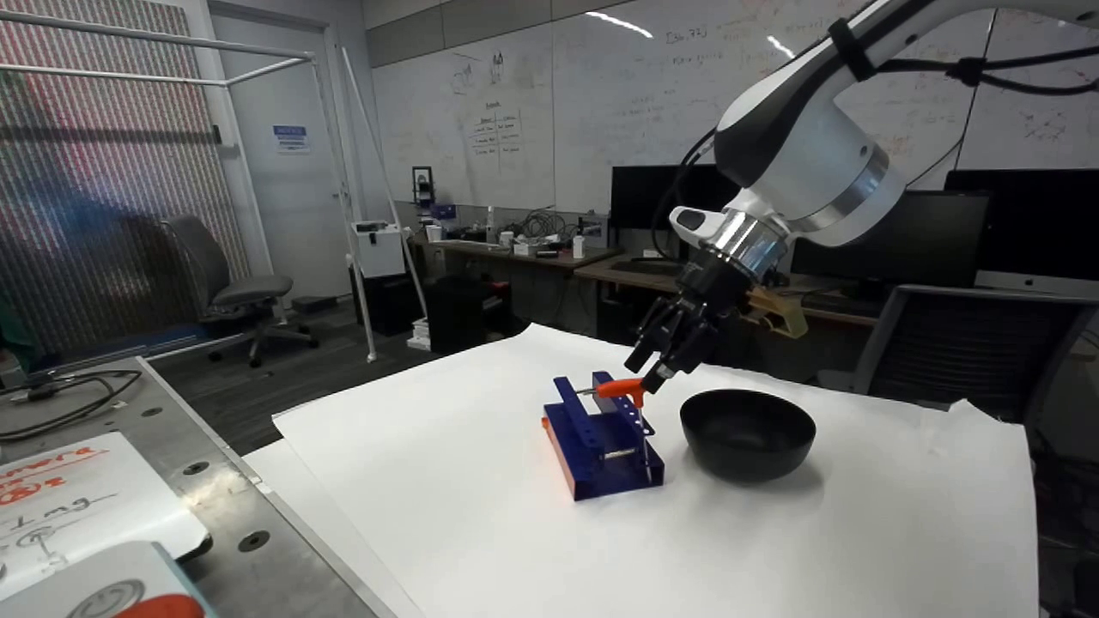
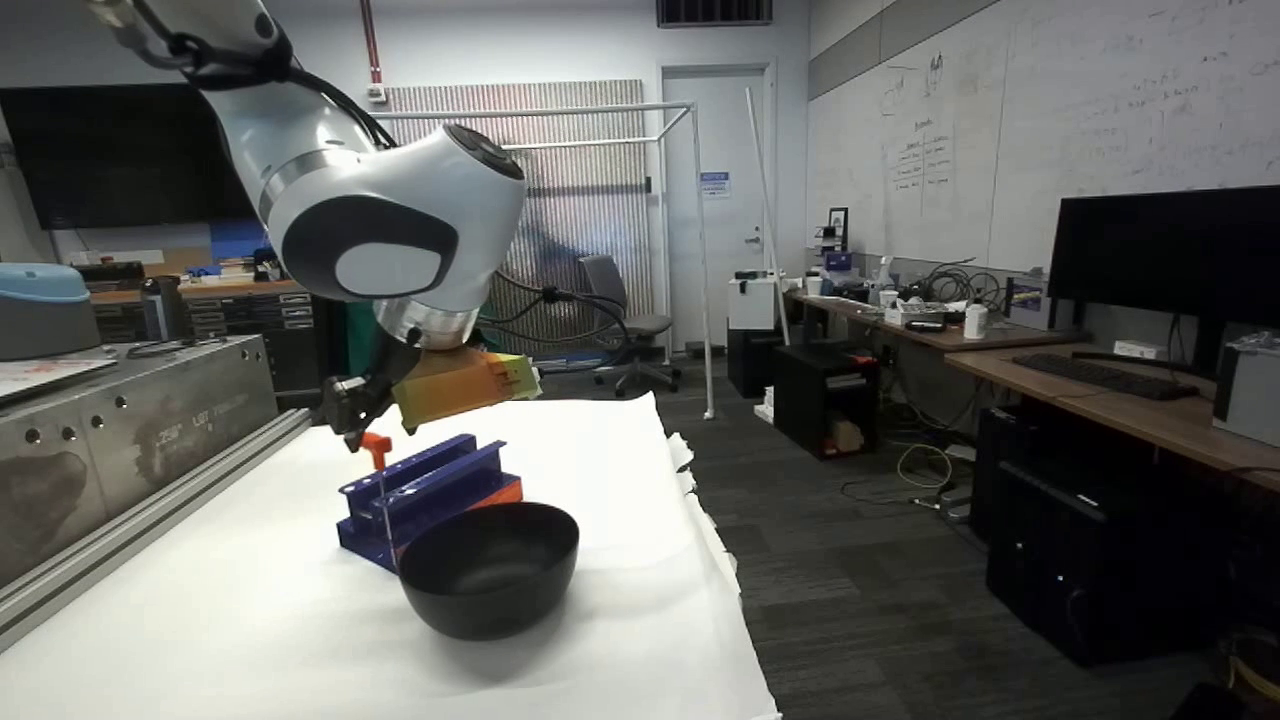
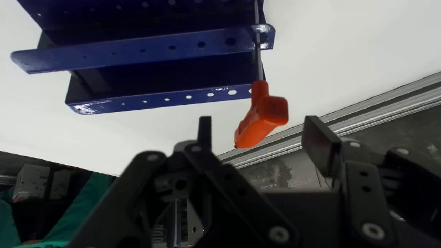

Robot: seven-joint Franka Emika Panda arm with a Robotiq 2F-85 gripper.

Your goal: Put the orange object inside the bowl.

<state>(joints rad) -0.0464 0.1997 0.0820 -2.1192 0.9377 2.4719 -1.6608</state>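
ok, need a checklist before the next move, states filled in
1. Gripper open: ok, fingers apart in the wrist view.
2. Orange handle lined up with the finger gap: ok in the wrist view.
3. Orange handle deep enough to grip: cannot tell.
4. Shaft out of the blue rack: not ok, it stands at the rack's end; likely needs lifting out.
5. Bowl upright: ok, beside the rack.

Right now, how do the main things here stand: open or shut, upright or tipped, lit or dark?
Claw: open, not gripping anything.
Blue rack: resting on the table.
Orange tool: upright, at one end of that rack.
Black bowl: upright, nothing seen inside.
Door: looks shut.
Computer screens: dark.
Office chair: upright.
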